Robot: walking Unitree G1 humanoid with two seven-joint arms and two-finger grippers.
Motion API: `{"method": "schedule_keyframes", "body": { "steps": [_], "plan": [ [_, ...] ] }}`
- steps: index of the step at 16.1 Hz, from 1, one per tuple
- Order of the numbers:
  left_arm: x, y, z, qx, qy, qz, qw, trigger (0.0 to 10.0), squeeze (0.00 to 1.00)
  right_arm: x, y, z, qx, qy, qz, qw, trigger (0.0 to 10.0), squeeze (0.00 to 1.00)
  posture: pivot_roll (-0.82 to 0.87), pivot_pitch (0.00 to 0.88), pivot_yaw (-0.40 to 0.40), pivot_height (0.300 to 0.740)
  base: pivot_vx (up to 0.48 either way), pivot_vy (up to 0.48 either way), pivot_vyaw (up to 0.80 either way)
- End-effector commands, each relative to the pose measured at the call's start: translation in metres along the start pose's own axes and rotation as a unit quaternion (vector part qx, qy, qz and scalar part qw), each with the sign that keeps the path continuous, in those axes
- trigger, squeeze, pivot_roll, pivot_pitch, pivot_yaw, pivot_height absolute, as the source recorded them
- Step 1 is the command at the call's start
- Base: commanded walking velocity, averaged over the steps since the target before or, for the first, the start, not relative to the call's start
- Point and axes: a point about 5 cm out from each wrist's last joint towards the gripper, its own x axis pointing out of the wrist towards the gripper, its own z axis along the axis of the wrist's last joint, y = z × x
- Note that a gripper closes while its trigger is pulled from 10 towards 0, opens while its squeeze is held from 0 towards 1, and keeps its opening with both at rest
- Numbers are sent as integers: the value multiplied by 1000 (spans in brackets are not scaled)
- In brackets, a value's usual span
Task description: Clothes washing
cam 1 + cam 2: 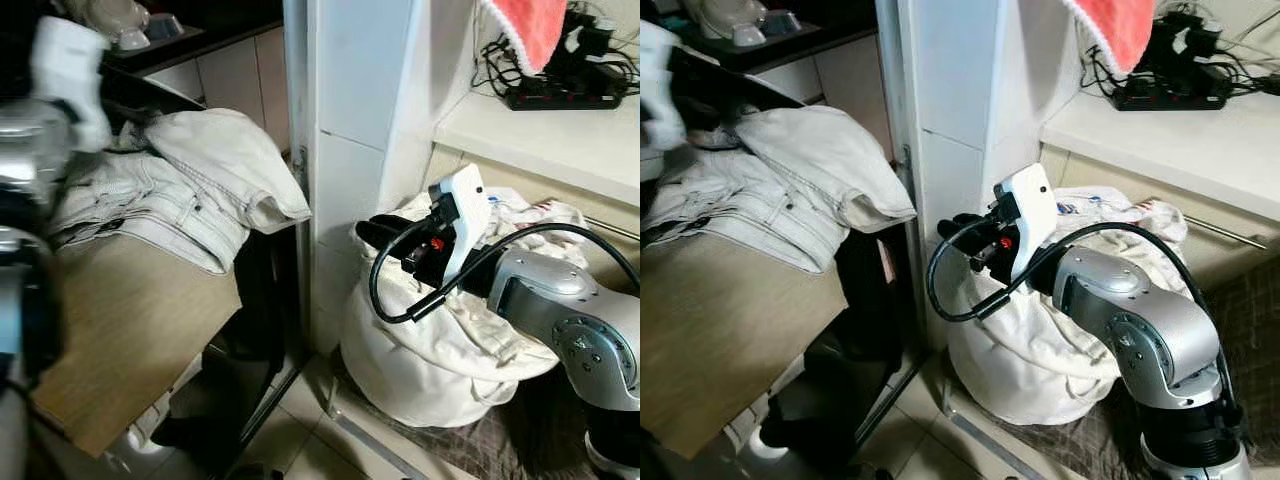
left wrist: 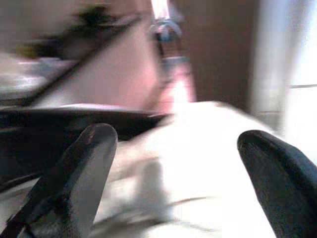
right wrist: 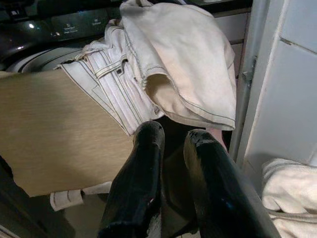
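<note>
A pile of cream-white jeans lies on a wooden board in front of the dark washing machine. My left gripper moves fast, open, above the pile's far left part, its fingers wide apart with nothing between them. My right gripper is stretched out beside the white pillar, above a full white laundry bag. Its fingers are shut and hold nothing, pointing towards the hanging edge of the pile.
A dark garment hangs in the gap between the board and the pillar. A red towel hangs over a white counter that carries a power strip and cables. Tiled floor lies below.
</note>
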Motion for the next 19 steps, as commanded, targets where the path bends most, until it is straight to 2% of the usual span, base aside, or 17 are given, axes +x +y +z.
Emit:
{"method": "schedule_keyframes", "body": {
  "steps": [1,2,3,4,5,6,9,11,13,14,15,16,17,18,19],
  "plan": [
    [0,-5,-6,-8,29,-32,999,10000,1000,0,1,4,-6,0,7,1000,10000,0,-137,0,48,740,0,0,0],
    [4,-9,-14,-16,60,-35,997,10000,1000,-1,2,5,-7,0,10,1000,10000,0,-143,0,52,740,0,0,0],
    [4,-9,-16,-18,67,-29,997,10000,1000,-1,2,4,-7,1,11,1000,10000,0,-145,0,53,740,0,0,0],
    [4,-6,-27,-9,101,11,995,10000,1000,-2,3,4,-7,3,14,1000,10000,0,-146,0,54,740,0,0,0],
    [4,-5,-30,-26,107,36,993,10000,1000,-2,4,3,-7,5,16,1000,10000,0,-146,0,54,740,0,0,0],
    [3,-5,-32,-48,111,40,992,10000,1000,-2,4,3,-6,5,17,1000,10000,0,-146,0,54,740,0,0,0],
    [4,-6,-36,-83,117,60,988,10000,1000,-2,4,3,-6,8,20,1000,10000,0,-144,0,54,740,0,0,0],
    [3,-3,-40,-83,120,84,986,10000,1000,-2,4,2,-5,10,22,1000,10000,0,-145,0,55,740,0,0,0],
    [4,-7,-46,-98,127,67,985,10000,1000,-2,6,1,-6,14,29,999,10000,0,-144,0,54,740,0,0,0],
    [5,-11,-49,-106,126,54,985,10000,784,-2,8,1,-9,16,35,999,10000,0,-144,0,54,740,0,0,0],
    [7,-14,-51,-122,118,44,984,10000,212,-2,9,1,-13,15,41,999,10000,0,-146,0,55,740,0,0,0],
    [9,-18,-52,-142,109,31,983,6588,0,-3,12,2,-25,12,53,998,10000,0,-149,0,55,740,0,0,0],
    [10,-19,-52,-153,104,30,982,2118,0,-4,13,2,-30,11,58,998,10000,0,-149,0,55,740,0,0,0],
    [10,-20,-52,-155,103,30,982,706,0,-4,13,3,-32,11,59,998,10000,0,-149,0,55,740,0,0,0],
    [10,-19,-54,-153,105,35,982,0,0,-4,14,2,-33,11,61,998,10000,0,-152,0,56,740,0,0,0]
  ]
}}
